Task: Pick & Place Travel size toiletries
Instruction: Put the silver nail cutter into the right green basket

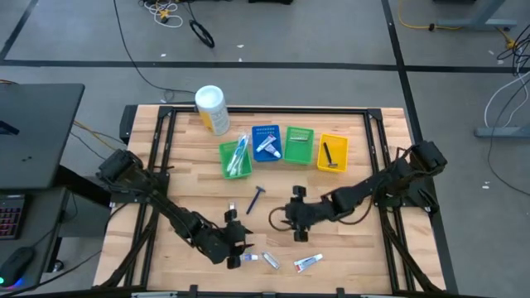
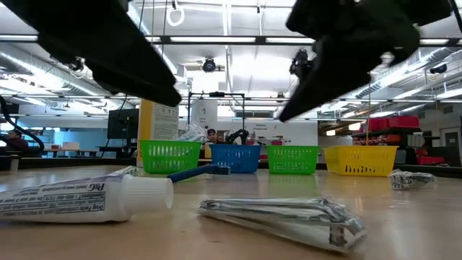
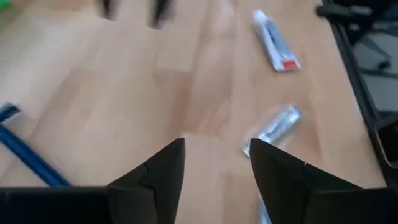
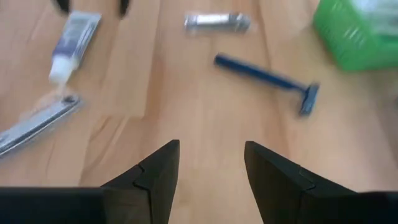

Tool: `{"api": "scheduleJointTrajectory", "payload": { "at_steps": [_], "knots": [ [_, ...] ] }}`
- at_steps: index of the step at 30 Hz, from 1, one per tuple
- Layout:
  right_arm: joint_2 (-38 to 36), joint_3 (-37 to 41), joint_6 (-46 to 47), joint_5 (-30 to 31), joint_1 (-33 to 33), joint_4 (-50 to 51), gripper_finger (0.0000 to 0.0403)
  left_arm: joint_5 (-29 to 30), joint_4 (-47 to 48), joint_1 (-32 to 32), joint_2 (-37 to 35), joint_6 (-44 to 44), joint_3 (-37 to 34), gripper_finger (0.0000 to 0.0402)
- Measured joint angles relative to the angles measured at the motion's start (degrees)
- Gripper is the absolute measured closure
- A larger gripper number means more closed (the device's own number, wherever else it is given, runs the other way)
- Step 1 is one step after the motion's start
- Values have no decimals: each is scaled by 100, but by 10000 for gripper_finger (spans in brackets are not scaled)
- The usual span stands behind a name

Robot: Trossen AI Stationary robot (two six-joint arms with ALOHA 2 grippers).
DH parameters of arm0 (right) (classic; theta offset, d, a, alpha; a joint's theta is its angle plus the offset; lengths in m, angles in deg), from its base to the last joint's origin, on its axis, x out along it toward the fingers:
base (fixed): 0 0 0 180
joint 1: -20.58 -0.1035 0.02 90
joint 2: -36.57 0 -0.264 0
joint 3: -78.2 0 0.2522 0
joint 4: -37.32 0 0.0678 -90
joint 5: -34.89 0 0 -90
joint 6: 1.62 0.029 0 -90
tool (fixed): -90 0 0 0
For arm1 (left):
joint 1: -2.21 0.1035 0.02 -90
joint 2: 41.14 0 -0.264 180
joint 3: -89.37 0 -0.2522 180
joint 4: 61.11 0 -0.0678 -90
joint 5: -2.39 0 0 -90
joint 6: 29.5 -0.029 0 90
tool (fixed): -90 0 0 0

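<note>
Several toiletries lie loose on the wooden table near its near edge. They are two white toothpaste tubes [image 1: 308, 262] [image 3: 273, 40], a nail clipper [image 1: 271, 260] [image 3: 273, 127] and a blue razor [image 1: 257, 199] [image 4: 267, 81]. My left gripper [image 1: 236, 248] [image 3: 217, 152] is open and hovers low just left of the nail clipper. My right gripper [image 1: 296, 222] [image 4: 211, 155] is open over bare wood, right of the razor. The right wrist view also shows a silvery packet [image 4: 216, 22].
A row of bins stands toward the far side: green [image 1: 235, 157] with toothbrushes, blue [image 1: 266, 142], green [image 1: 298, 145], and yellow [image 1: 333, 153] with a black razor. A white canister with a yellow label [image 1: 211, 109] stands at the far left. Bare wood lies between bins and grippers.
</note>
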Motion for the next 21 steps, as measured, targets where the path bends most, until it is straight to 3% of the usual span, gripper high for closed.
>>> {"api": "scheduleJointTrajectory", "payload": {
  "at_steps": [6, 11, 21],
  "knots": [
    [0, 0, 401, -3, -402, 891, 212, 24, 637, 244, -2, 1046, 2, 198],
    [2, 0, 505, -343, -692, 1748, 212, 23, 1603, 446, 0, 1926, 0, 198],
    [2, 0, 1339, 11, -955, 3893, 212, -45, 1743, 540, -2, 1920, 0, 198]
  ]
}}
